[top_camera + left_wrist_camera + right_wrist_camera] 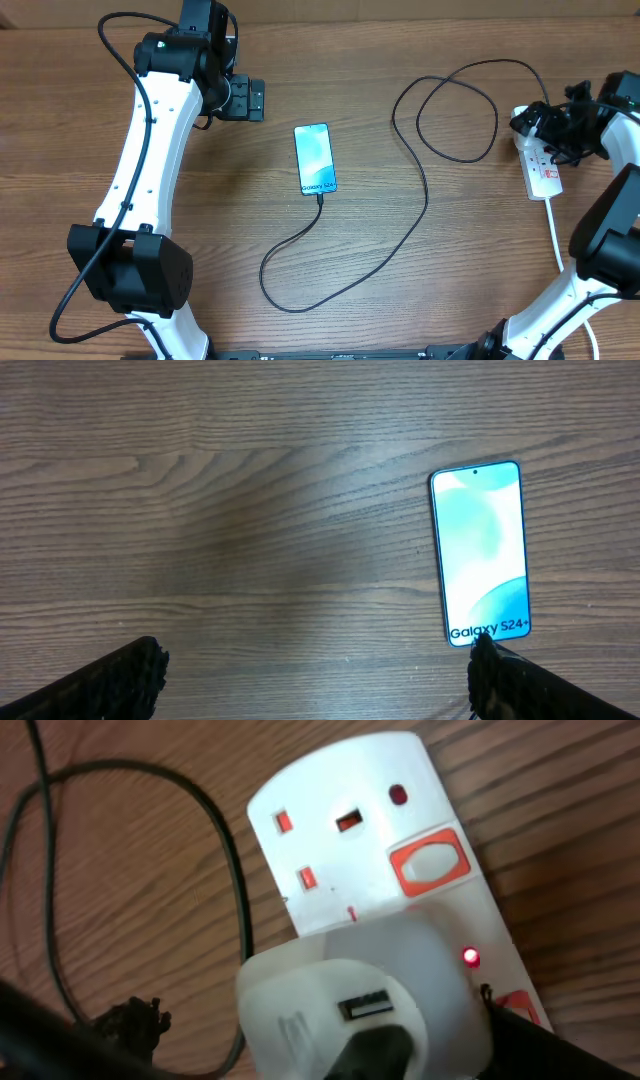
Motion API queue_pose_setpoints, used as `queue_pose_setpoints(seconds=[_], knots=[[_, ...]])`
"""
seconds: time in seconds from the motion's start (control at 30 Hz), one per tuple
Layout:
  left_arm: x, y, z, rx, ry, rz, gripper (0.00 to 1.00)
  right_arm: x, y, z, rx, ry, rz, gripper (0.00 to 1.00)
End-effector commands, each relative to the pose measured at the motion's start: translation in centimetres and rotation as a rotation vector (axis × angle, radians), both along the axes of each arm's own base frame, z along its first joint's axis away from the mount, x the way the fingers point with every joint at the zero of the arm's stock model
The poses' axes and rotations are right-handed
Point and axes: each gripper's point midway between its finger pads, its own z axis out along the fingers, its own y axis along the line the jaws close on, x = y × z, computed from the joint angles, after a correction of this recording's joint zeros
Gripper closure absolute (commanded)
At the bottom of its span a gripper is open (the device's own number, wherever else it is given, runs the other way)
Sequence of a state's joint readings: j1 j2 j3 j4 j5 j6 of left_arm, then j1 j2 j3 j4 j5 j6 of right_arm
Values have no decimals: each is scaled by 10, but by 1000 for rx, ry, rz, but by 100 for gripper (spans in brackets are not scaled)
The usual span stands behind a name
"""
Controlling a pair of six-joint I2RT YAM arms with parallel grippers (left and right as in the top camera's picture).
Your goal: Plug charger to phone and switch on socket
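The wooden tabletop [380, 60] carries only a few things. The phone [315, 158] lies flat near the middle, screen up and lit. The socket [542, 170] lies at the right edge, its white cord [556, 235] trailing toward the near side. The charger [415, 215], a thin black cable, meets the phone's lower end. From there it curls toward the near side, then sweeps back in wide loops between phone and socket and ends at the socket.

Seen from the right wrist, a white adapter [350, 990] sits in the socket, with the black cable end in its front port. A small red light [469, 957] glows just beside it. The free outlet beyond it has a switch [430, 863], white in an orange frame. A second switch [522, 1007] at the adapter's side is mostly hidden behind a finger.

The right tool [562, 128] hovers over the socket's far end and blocks it from overhead. Its fingers [130, 1025] stand apart on either side of the adapter, gripping nothing. The one on the cable side is clear of the adapter. The other is at the half-hidden switch, and I cannot tell whether it touches.

The left tool [248, 98] hangs over bare wood, well apart from the phone. Its fingers are spread wide and empty.
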State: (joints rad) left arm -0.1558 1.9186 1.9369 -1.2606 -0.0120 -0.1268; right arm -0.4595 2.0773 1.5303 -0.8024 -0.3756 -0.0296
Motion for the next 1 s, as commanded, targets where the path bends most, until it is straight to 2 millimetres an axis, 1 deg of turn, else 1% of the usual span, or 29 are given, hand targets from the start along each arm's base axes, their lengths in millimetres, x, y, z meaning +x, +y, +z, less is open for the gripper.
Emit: queue_pose_setpoints(seconds=[0.0,0.27,0.4,0.47,0.53,0.6,0.63,0.67,0.7,0.73,0.8,0.83,0.87,0.9,0.97], knots=[[2,0,-2,11,1,-14,0,-10,40,-16,99,66,44,0],[2,0,-2,11,1,-14,0,-9,39,-15,102,63,28,1],[2,0,-2,11,1,-14,0,-7,31,-12,107,67,-23,1],[2,0,-2,11,1,-14,0,-8,27,-6,102,70,-37,4],[2,0,-2,11,1,-14,0,-11,14,0,57,96,-102,4],[2,0,-2,11,1,-14,0,-18,-2,13,-22,113,-179,4],[2,0,-2,11,1,-14,0,-20,-4,18,-37,112,-192,4],[2,0,-2,11,1,-14,0,-23,-9,29,-66,106,-220,4],[2,0,-2,11,1,-14,0,-24,-10,36,-80,100,-232,4],[2,0,-2,11,1,-14,0,-30,-16,56,-120,83,-271,4],[2,0,-2,11,1,-14,0,-39,-22,80,-168,65,-324,4],[2,0,-2,11,1,-14,0,-48,-24,107,-201,31,-355,4],[2,0,-2,11,1,-14,0,-52,-22,119,-210,7,-357,4],[2,0,-2,11,1,-14,0,-60,-16,151,-218,-60,-358,4],[2,0,-2,11,1,-14,0,-68,-4,181,-192,-135,-342,4]])
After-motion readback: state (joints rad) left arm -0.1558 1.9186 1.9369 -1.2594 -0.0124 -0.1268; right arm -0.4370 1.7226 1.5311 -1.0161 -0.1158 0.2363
